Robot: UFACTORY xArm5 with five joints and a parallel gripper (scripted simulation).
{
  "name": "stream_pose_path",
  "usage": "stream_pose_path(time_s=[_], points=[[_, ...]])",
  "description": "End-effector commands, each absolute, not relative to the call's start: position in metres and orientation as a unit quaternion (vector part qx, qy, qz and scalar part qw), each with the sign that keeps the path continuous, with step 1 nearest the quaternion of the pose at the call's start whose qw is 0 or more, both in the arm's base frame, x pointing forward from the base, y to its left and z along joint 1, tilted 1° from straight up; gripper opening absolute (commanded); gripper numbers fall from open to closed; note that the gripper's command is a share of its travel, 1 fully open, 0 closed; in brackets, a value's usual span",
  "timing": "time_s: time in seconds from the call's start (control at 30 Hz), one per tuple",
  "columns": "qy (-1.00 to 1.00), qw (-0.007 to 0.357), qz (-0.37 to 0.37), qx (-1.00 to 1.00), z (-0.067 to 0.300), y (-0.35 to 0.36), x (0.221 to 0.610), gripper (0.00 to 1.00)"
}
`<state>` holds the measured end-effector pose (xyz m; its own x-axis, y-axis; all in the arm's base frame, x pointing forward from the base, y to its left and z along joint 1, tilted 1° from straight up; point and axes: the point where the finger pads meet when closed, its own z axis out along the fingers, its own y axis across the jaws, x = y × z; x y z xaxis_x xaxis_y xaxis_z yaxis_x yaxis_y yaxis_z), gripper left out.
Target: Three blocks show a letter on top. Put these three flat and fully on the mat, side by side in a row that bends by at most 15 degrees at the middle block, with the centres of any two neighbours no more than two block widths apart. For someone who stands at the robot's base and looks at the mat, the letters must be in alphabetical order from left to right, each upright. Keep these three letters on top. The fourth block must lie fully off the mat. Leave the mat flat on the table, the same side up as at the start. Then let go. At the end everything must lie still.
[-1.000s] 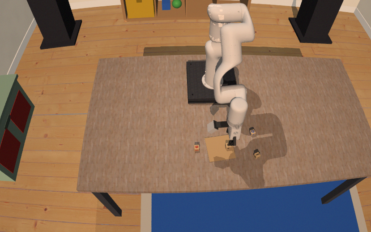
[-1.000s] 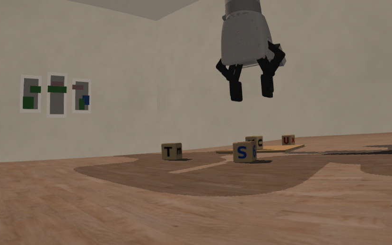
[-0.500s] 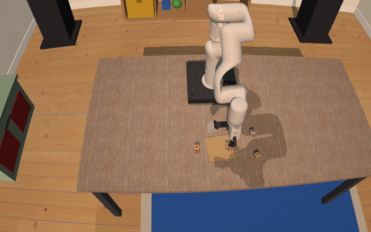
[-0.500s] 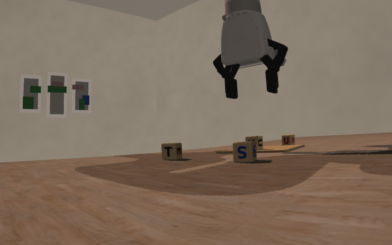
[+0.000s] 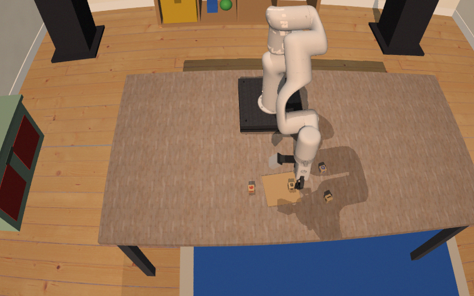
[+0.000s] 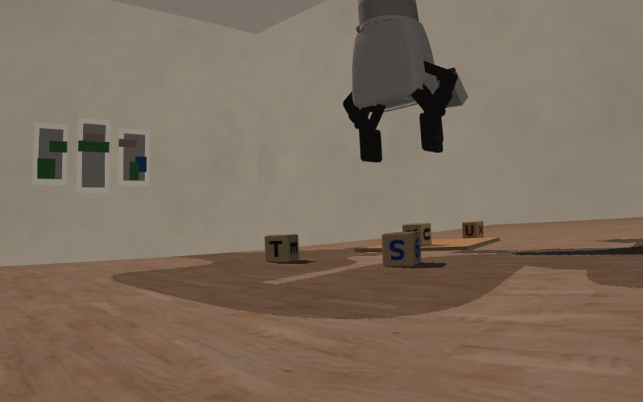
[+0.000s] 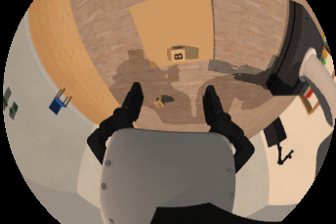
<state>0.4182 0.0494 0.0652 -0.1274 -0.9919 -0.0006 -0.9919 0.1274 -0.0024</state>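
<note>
The B block (image 5: pixel 291 185) (image 6: pixel 416 233) (image 7: pixel 178 55) sits on the tan mat (image 5: pixel 275 187) (image 6: pixel 473 244) (image 7: pixel 171 16), near its right edge in the top view. A block with a red mark on top (image 5: pixel 251 187) (image 6: pixel 472 230) stands off the mat on the left. A block with a blue mark on top (image 5: pixel 322 168) (image 6: pixel 401 249) and a block with a dark mark on top (image 5: pixel 327 197) (image 6: pixel 281 248) (image 7: pixel 159 101) stand off the mat on the right. Their top marks are too small to read surely. My gripper (image 5: pixel 299 183) (image 6: pixel 401 155) (image 7: pixel 173 91) is open and empty, high above the table.
The black robot base plate (image 5: pixel 247 106) (image 7: pixel 283 55) stands on the table (image 5: pixel 176 147) behind the mat. The arm's shadow falls over the right-hand blocks and part of the mat. The table's front edge lies beyond the mat.
</note>
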Motion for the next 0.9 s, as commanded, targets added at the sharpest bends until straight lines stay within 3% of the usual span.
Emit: stream_pose_path(time_s=[0.0,0.87], points=[[0.795,0.002,-0.001,-0.607,0.066,0.064,0.429,1.00],[0.935,0.001,0.000,-0.353,0.059,0.134,0.462,1.00]])
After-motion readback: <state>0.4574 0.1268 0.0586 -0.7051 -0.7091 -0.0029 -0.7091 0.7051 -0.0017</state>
